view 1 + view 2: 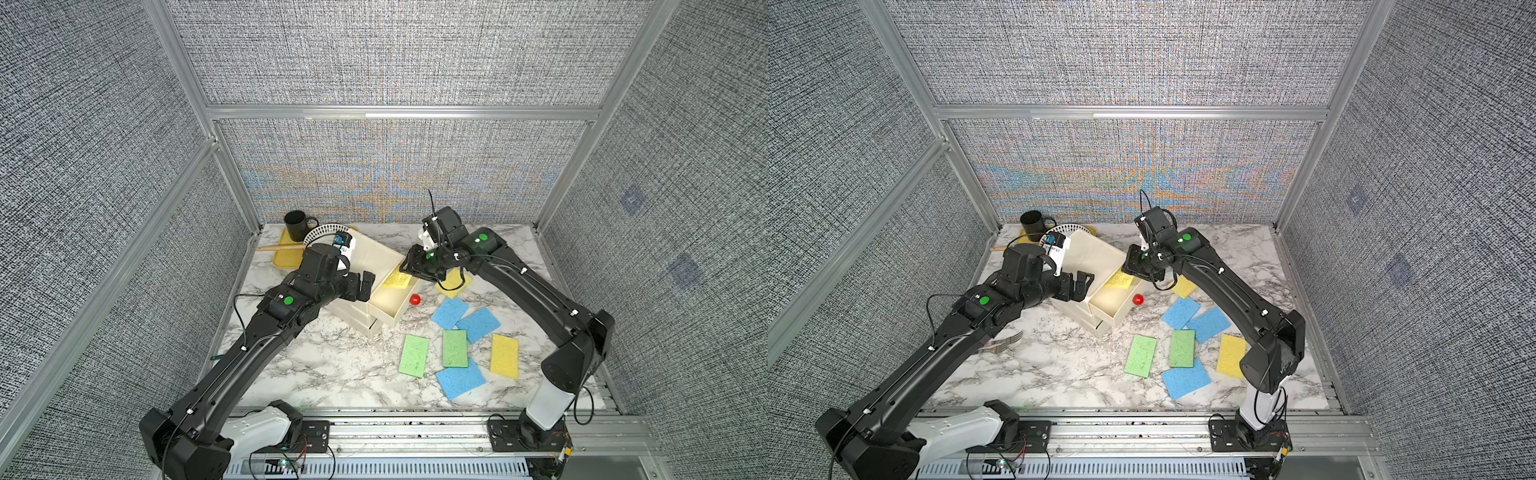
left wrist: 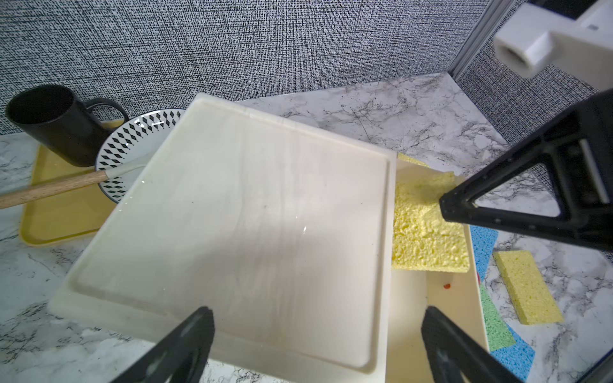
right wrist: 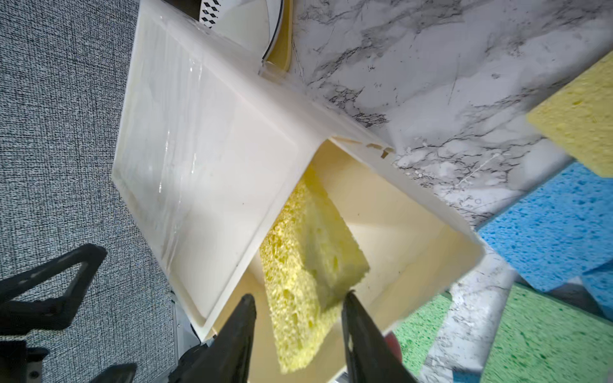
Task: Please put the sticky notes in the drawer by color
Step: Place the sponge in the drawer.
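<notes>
1. Grey woven walls enclose a marble tabletop [image 1: 332, 374]; the cream cabinet [image 1: 372, 249] sits mid-frame, turned diagonally.
2. Its top drawer [image 1: 400, 312] is pulled out toward the lower right, with a red ball [image 1: 414, 299] on the table just right of it.
3. Inside, the slanted yellow pad [image 3: 308, 265] leans tilted, its long axis roughly along the cabinet's front edge.
4. The right gripper [image 3: 300, 298] hangs just above that pad, fingers parted, gripping nothing.
5. The left gripper [image 1: 362, 286] hovers at the cabinet's lower-left edge, fingers spread wide, empty.
6. Lower right, flat on the table: the left green pad [image 1: 414, 355], right green pad [image 1: 454, 348] and right yellow pad [image 1: 504, 355] have long axes up-down in frame; the upper blue pad [image 1: 449, 312], middle blue pad [image 1: 478, 324], lower blue pad [image 1: 460, 379] and upper yellow pad [image 1: 455, 284] lie diagonally.
7. Upper left, a yellow tray [image 1: 282, 257] carries a black mug [image 1: 296, 226], a patterned plate [image 1: 324, 232] and a wooden-handled spatula [image 1: 278, 247].
</notes>
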You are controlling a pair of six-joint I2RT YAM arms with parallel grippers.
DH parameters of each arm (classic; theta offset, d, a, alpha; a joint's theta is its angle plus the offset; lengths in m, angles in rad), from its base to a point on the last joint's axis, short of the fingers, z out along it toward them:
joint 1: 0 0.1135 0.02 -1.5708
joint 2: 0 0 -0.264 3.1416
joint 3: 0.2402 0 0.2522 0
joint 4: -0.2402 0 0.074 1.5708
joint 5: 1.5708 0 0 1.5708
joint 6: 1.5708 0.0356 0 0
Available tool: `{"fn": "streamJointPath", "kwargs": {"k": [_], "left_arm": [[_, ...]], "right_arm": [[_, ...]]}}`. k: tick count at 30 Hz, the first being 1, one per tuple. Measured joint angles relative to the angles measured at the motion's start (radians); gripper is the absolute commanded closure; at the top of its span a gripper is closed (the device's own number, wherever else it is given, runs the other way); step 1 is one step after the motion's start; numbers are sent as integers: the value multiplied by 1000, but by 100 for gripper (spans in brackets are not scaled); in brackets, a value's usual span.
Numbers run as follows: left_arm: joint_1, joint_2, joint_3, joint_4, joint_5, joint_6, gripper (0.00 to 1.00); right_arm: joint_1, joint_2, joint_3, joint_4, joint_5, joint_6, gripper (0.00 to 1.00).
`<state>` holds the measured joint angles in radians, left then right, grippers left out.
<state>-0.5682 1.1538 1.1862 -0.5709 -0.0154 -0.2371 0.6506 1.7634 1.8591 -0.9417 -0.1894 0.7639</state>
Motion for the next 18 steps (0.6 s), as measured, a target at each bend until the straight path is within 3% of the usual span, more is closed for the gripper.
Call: {"fn": "streamJointPath", "kwargs": {"k": [5, 10, 16, 18], "left_arm": [[0, 2, 0, 0, 0, 0, 0], [0, 3, 0, 0, 0, 0, 0], [0, 6, 0, 0, 0, 0, 0], [0, 8, 0, 0, 0, 1, 0]], "right_arm": [[-1, -8, 43, -95, 44, -41, 62], [-2, -43, 16, -109, 61, -64, 82], [12, -7, 29, -105, 54, -82, 89], [16, -8, 33, -97, 68, -84, 81]]}}
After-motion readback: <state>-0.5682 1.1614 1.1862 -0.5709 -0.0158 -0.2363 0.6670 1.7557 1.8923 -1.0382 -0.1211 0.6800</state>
